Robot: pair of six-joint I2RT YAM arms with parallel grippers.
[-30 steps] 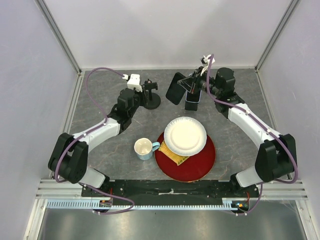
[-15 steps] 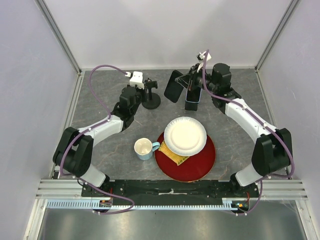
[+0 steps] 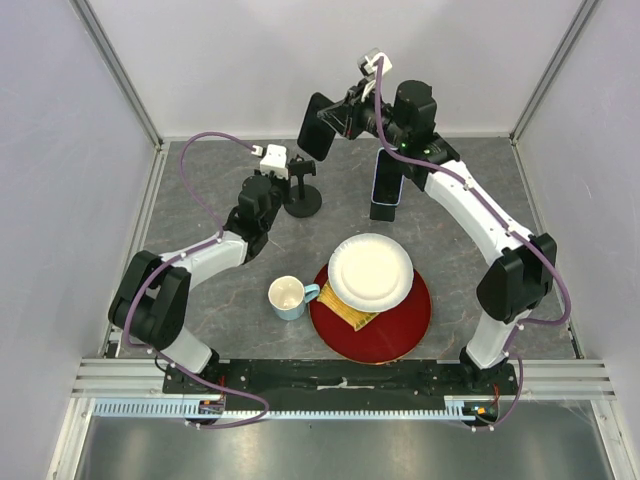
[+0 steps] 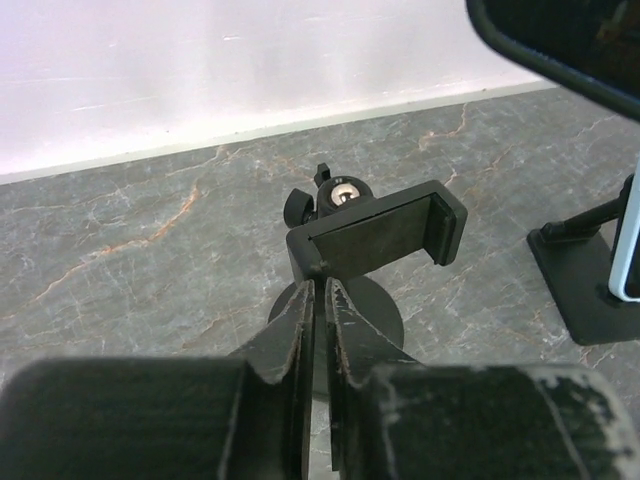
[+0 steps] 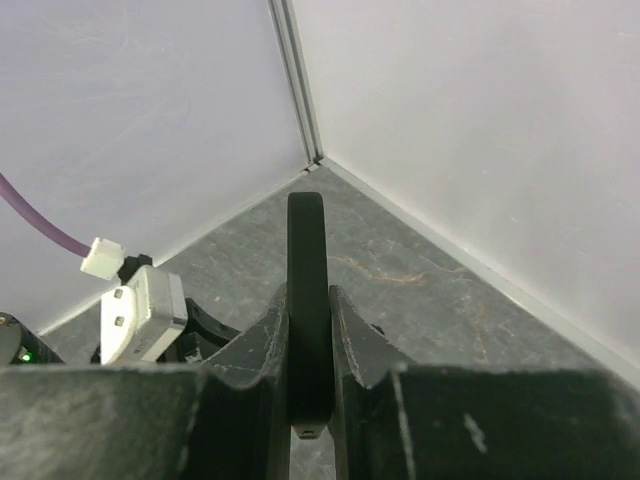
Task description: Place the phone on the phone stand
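Observation:
The black phone [image 3: 318, 128] is held on edge in my right gripper [image 3: 338, 123], lifted above and just behind the phone stand [image 3: 302, 190]. In the right wrist view the phone [image 5: 306, 260] stands edge-on between the closed fingers [image 5: 352, 335]. The stand is black, with a round base and an empty clamp [image 4: 378, 232] tilted up. My left gripper [image 3: 286, 184] is at the stand's left side. In the left wrist view its fingers [image 4: 297, 325] are closed to a thin gap at the stand's post, under the clamp. The phone's corner [image 4: 560, 40] shows at the top right there.
A second stand holding a blue-edged phone [image 3: 385, 190] is right of the task stand; it also shows in the left wrist view [image 4: 612, 262]. A white plate [image 3: 370, 271] on a red plate [image 3: 405, 325] and a cup [image 3: 288, 296] sit nearer the arm bases.
My right arm has raised the phone and carried it left, from beside the second stand to above the task stand. My left gripper has edged closer to the stand.

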